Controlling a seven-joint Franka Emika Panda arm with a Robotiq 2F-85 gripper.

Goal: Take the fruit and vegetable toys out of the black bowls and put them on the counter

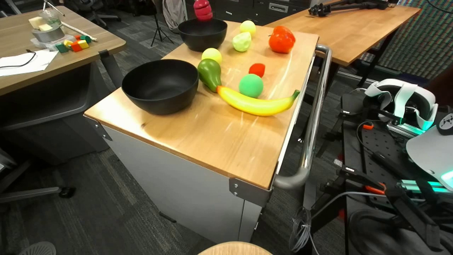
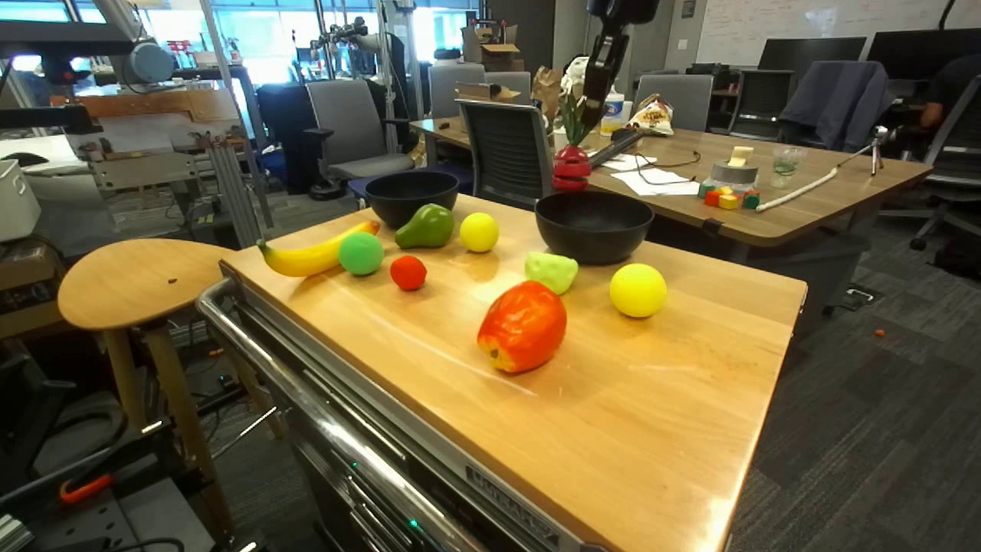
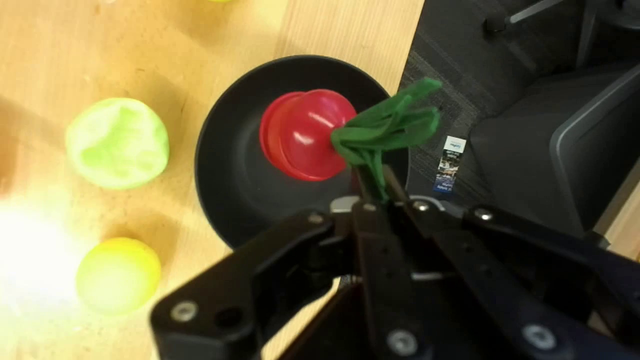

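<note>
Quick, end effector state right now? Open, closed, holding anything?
End effector: closed, holding the glossy red radish-shaped plastic toy by its green leaves, above a round matte black bowl.

Office-like lab: whiteboard [image 2: 812,19], monitors [image 2: 812,55], desk chairs [image 2: 346,115], VR headset [image 1: 405,97].

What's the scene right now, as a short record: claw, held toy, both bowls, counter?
Claw: shut on radish-like toy, by its green leaves
Toy position: hanging over black bowl
Other bowl: black, beside avocado
Counter: avocado, banana, green ball, two yellow balls, pale-green toy, small red toy, large red-orange toy
Remaining: radish-like toy not yet on counter
</note>
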